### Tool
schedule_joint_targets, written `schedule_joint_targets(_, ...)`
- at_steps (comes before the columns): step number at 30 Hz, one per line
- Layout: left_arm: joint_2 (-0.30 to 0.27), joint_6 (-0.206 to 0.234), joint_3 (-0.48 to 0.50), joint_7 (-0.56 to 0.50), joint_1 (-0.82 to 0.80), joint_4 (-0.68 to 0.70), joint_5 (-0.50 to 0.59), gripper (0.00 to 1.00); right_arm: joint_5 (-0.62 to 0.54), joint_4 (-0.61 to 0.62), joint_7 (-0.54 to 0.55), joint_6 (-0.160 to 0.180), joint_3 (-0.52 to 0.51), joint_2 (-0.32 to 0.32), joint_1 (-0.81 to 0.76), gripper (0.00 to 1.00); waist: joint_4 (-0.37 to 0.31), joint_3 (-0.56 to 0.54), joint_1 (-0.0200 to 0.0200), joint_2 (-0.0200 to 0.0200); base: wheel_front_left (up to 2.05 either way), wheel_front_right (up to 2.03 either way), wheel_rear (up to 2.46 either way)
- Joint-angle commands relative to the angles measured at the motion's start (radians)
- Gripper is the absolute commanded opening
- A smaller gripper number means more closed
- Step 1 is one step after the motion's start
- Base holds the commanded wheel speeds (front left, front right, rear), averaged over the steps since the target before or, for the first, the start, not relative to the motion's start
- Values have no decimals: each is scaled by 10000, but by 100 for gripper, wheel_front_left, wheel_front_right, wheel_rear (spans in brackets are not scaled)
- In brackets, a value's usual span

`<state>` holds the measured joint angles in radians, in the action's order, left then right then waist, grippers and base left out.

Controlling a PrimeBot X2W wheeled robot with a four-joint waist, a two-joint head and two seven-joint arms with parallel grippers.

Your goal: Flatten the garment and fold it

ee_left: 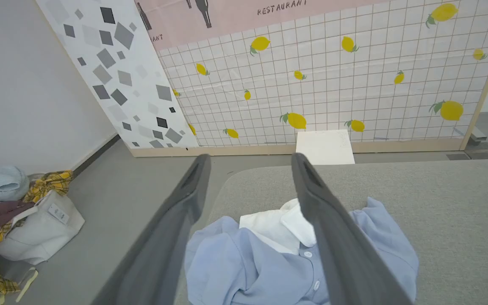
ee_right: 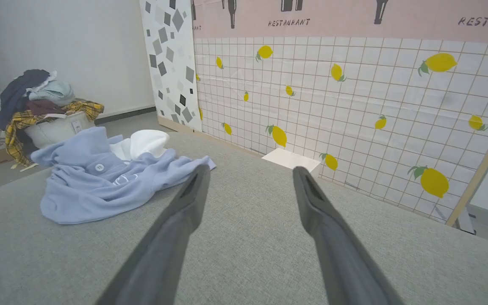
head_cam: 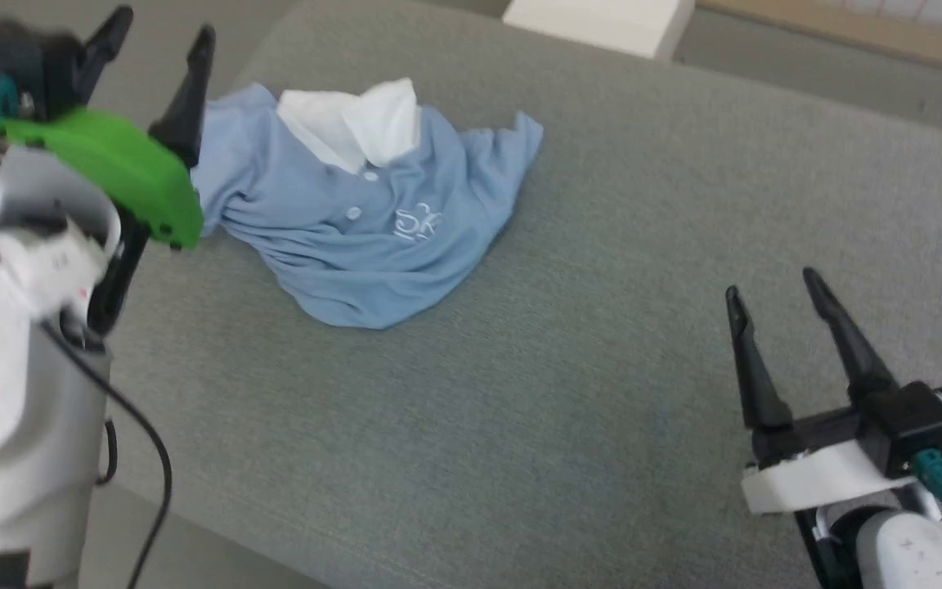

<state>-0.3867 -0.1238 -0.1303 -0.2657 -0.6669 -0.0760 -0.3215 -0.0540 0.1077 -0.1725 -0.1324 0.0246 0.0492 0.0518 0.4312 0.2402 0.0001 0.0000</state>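
mock room, printed lemon-tile backdrop (ee_left: 354,84), clothes pile (ee_right: 36,97)

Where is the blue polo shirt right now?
In the head view the polo shirt lies crumpled at the upper left of the grey padded surface, beside the left claw and far from the right claw.

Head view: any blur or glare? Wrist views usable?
Head view: left pincer and its forearm smeared, right pincer crisper, garment slightly soft. Left wrist view: near fingers soft, lemon backdrop sharp. Right wrist view: even light, no glare, faint shadows.
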Motion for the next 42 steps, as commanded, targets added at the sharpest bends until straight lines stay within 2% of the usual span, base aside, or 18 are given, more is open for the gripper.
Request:
schedule_joint_targets(1, -110, -59, -180, -270, -367, -322, -273, 100, -97, 212, 94, 17, -30, 10, 218, 100, -468, 1056, -1, 0, 0, 0, 0)
schedule_joint_targets(11, -668, -67, -1173, -1889, -1651, -2431, -1437, 100, -304, 927, 417, 17, -164, 119, 784, 100, -1184, 2554, -1, 0, 0, 0, 0)
schedule_joint_targets(18, -1064, -32, -1347, -2254, -1776, -3138, -1771, 100, -183, 1062, 417, 17, -327, 147, 932, 100, -1548, 3122, -1, 0, 0, 0, 0)
schedule_joint_targets(25, -1065, 297, -1325, -3543, -1593, -3701, -2208, 100, -114, 1149, 379, 17, -426, 151, 1032, 100, -1688, 3385, -1, 0, 0, 0, 0)
schedule_joint_targets(29, -1303, 439, -1593, -4195, -1378, -3754, -2035, 100, -93, 1171, 392, 17, -384, 139, 1140, 100, -1724, 3481, -1, 0, 0, 0, 0)
schedule_joint_targets(30, -1353, 439, -1628, -4216, -1340, -3747, -1995, 89, -88, 1168, 392, 17, -368, 136, 1166, 100, -1734, 3492, -1, 0, 0, 0, 0)
schedule_joint_targets(31, -1430, 426, -1682, -4175, -1296, -3724, -1919, 24, -83, 1161, 392, 17, -349, 133, 1201, 100, -1749, 3501, -1, 0, 0, 0, 0)
schedule_joint_targets(32, -1482, 400, -1723, -4124, -1258, -3709, -1879, 0, -76, 1151, 390, 17, -334, 130, 1229, 100, -1765, 3502, -1, 0, 0, 0, 0)
schedule_joint_targets(36, -1572, 277, -1692, -3835, -1097, -3730, -2047, 0, -22, 1063, 337, 17, -329, 116, 1310, 100, -1837, 3400, -1, 0, 0, 0, 0)
schedule_joint_targets(42, -1860, 228, -1113, -2469, -1243, -3796, -2269, 0, 146, 737, 85, 17, -455, 67, 1320, 100, -1991, 2845, -1, 0, 0, 0, 0)
